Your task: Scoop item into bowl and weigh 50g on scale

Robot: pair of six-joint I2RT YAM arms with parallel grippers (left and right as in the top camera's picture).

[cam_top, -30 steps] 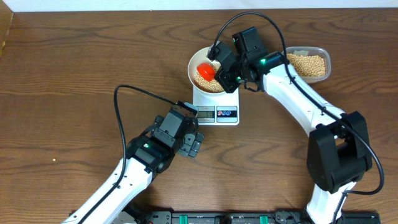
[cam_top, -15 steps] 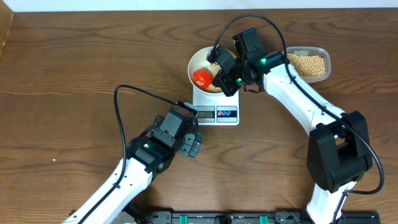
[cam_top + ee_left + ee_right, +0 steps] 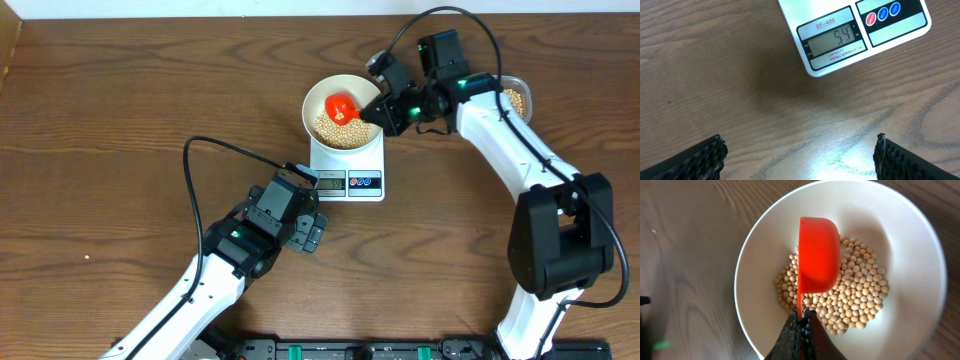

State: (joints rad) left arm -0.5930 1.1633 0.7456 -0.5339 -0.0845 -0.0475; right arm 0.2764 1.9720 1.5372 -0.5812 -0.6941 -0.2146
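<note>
The white bowl (image 3: 318, 92) stands on the white scale (image 3: 348, 170) and holds a heap of tan beans (image 3: 340, 130). In the right wrist view the bowl (image 3: 760, 250) holds the beans (image 3: 855, 295). My right gripper (image 3: 378, 110) (image 3: 801, 322) is shut on the handle of a red scoop (image 3: 817, 255), held turned on its side over the beans; the scoop (image 3: 341, 105) also shows from overhead. The scale display (image 3: 834, 42) reads 54. My left gripper (image 3: 312, 237) (image 3: 799, 157) is open and empty over bare table just in front of the scale (image 3: 850, 35).
A clear plastic tub of beans (image 3: 516, 98) stands right of the scale, mostly hidden by my right arm. The scale has red and blue buttons (image 3: 882, 13). A black cable loops over the table left of my left arm.
My right arm swung back to the right and the scoop rose from the bowl's left side to its upper middle, rolling onto its side.
</note>
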